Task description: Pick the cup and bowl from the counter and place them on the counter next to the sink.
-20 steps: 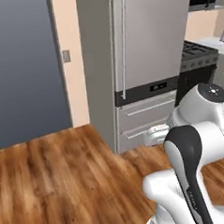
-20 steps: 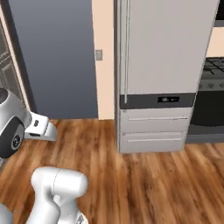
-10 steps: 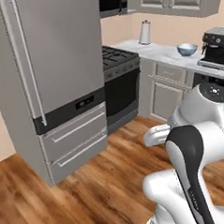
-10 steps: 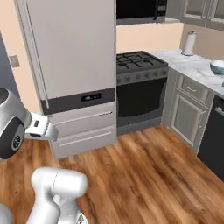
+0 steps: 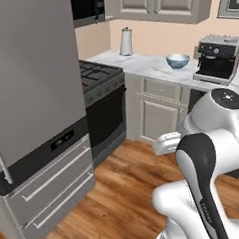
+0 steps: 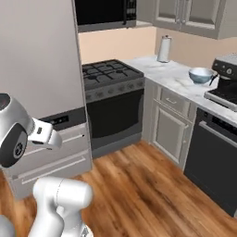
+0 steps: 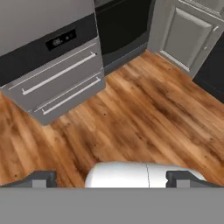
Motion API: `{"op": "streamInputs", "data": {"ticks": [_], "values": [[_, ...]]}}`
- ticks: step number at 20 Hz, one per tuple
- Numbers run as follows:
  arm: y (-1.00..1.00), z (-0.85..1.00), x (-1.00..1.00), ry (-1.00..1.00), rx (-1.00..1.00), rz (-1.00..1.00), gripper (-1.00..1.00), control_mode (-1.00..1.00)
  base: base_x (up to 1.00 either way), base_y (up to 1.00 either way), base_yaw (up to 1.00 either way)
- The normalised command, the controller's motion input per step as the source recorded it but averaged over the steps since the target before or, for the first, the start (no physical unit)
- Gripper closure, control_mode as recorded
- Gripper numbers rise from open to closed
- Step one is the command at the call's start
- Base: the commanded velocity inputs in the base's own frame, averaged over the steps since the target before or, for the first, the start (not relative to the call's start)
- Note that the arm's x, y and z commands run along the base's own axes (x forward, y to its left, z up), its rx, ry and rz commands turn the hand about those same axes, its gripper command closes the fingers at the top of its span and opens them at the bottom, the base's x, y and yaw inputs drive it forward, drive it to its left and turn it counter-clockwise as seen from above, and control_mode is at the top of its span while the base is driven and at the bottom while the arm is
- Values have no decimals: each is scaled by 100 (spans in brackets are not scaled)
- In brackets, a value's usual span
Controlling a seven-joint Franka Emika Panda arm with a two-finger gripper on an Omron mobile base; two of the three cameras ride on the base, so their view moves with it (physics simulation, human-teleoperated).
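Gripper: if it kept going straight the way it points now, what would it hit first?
Most likely the wood floor. The hand view looks down onto bare floorboards ahead of the open gripper, with the fridge drawers off to one side of that line. Depth is hard to judge, but nothing stands in between.

Marble counter (image 5: 148,67): bowl (image 5: 177,61), white cylinder (image 5: 126,42), coffee machine (image 5: 218,59).

No text, label or number is legible on anything here

Steel fridge (image 5: 35,96) beside black stove (image 6: 111,74); coffee machine (image 5: 219,58), white cylinder (image 6: 163,49), wood floor (image 7: 144,113).
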Motion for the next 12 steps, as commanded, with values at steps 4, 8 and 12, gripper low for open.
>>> {"op": "streamInputs", "data": {"ticks": [4,8,12], "values": [[0,0,0,0,0,0,-100,100,100,-15,-37],[0,0,0,0,0,0,-100,100,100,-7,-38],[0,0,0,0,0,0,-100,100,95,-11,-39]]}}
